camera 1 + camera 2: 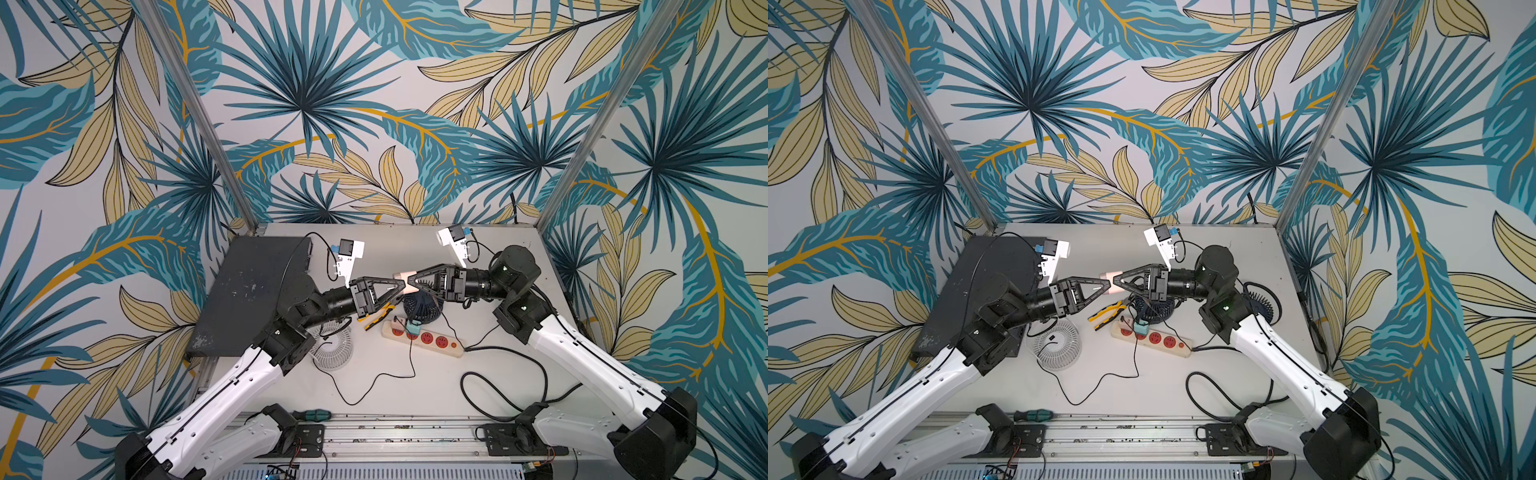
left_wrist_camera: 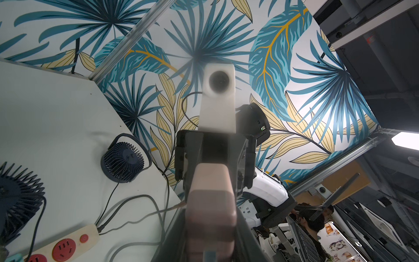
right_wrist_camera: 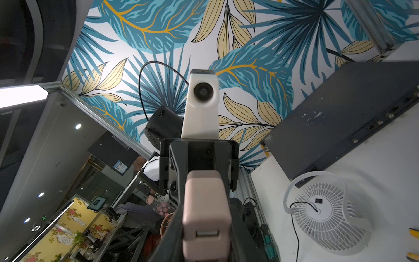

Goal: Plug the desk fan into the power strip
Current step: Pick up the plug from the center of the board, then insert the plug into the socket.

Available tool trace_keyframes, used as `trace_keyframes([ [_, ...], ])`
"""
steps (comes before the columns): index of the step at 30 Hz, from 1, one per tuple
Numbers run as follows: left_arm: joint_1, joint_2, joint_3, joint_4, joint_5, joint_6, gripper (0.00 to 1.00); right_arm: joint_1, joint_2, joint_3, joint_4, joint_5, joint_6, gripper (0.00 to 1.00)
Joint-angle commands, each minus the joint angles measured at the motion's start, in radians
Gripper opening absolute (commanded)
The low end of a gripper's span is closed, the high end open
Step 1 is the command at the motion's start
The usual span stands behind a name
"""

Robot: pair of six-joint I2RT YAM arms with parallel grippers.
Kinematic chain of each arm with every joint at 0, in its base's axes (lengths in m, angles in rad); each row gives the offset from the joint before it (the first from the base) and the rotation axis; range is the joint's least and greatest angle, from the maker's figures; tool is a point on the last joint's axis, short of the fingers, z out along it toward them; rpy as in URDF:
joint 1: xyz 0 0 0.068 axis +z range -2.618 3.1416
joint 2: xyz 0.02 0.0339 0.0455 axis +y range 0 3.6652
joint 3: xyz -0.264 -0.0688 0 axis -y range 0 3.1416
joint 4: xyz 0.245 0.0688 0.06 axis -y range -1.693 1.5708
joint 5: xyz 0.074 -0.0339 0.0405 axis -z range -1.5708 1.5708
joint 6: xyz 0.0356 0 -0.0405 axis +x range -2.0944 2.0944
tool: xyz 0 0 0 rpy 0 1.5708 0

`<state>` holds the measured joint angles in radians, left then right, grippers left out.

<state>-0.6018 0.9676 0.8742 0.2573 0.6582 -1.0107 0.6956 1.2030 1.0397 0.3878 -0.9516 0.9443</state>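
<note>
Top views: left gripper & right gripper meet tip to tip, both clenched on small pink rectangular plastic adapter block. Long cream-beige power strip w/ red round sockets lies on table below them, nearer robot. Left wrist: strip below block. Right wrist: block's USB port visible.

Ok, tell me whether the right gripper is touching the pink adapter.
Touching. The right wrist view shows the pink adapter clamped between the dark fingers of the right gripper, with no gap on either side; both top views agree.
</note>
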Motion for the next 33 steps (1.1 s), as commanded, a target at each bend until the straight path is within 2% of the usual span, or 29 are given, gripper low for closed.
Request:
trace_keyframes([
  [1,-0.003,-0.004,-0.016,-0.009,-0.029,0.052,0.25,0.005,-0.013,0.016,-0.031,-0.008,-0.054,0.08],
  [3,-0.003,-0.013,-0.015,-0.093,-0.060,0.120,0.67,0.005,-0.023,0.019,-0.112,0.024,-0.141,0.06],
  [4,-0.003,-0.020,-0.016,-0.149,-0.089,0.165,0.79,0.003,-0.029,0.025,-0.197,0.048,-0.218,0.05],
  [5,-0.003,-0.029,-0.022,-0.212,-0.132,0.201,0.87,0.002,-0.036,0.036,-0.295,0.093,-0.323,0.04],
  [7,-0.003,-0.044,-0.059,-0.296,-0.209,0.247,0.92,0.001,-0.043,0.060,-0.541,0.259,-0.565,0.00],
  [10,-0.003,-0.029,-0.121,-0.359,-0.276,0.254,0.93,0.001,-0.015,0.068,-0.783,0.520,-0.798,0.00],
  [14,-0.003,0.016,-0.176,-0.400,-0.336,0.259,0.92,0.033,0.069,0.085,-0.975,0.763,-0.990,0.00],
  [18,-0.003,0.065,-0.216,-0.386,-0.359,0.263,0.84,0.056,0.126,0.073,-1.067,0.916,-1.115,0.00],
  [22,-0.006,0.138,-0.221,-0.385,-0.362,0.276,0.77,0.056,0.149,0.049,-1.098,0.943,-1.200,0.00],
  [29,-0.007,0.230,-0.223,-0.388,-0.376,0.313,0.68,0.056,0.160,-0.043,-1.040,0.810,-1.342,0.00],
  [33,-0.007,0.255,-0.234,-0.370,-0.370,0.315,0.67,0.056,0.175,-0.071,-1.016,0.789,-1.391,0.00],
])
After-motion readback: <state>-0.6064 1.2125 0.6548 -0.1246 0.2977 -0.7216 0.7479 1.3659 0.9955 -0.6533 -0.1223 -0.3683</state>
